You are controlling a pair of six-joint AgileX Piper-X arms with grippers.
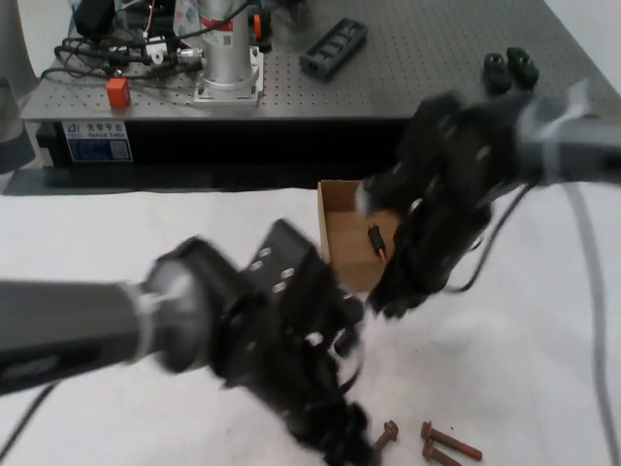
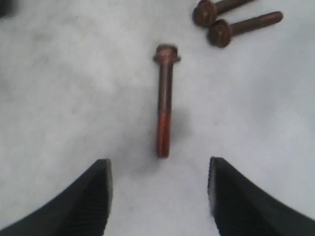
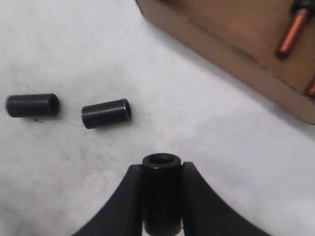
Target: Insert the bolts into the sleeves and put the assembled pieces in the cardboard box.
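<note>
Between the fingers [image 3: 123,206] of the right gripper [image 3: 161,169] sits a black sleeve [image 3: 161,196], pinched from both sides. It is a short, dull, dark cylinder whose open bore faces the wrist camera. Two more sleeves [image 3: 106,113] [image 3: 33,105] of the same look lie on their sides on the white cloth [image 3: 206,147], near each other but apart. Just beyond them is the brown wall of the cardboard box [image 3: 236,54], and inside it shows the coppery threaded shank of an assembled piece [image 3: 290,37]. Under the left gripper [image 2: 158,169] a bolt [image 2: 165,98] lies flat on the cloth. It has a flanged head and a rusty brown shank that turns brighter orange-red toward the tip. That tip points into the gap between the left fingers [image 2: 78,206], which are spread wide and touch nothing. Two further bolts [image 2: 206,10] [image 2: 241,27] lie side by side past its head. Seen from the high view, the loose bolts lie at the near edge of the counter [image 1: 543,369], and the box stands farther in, near the right arm's gripper.
</note>
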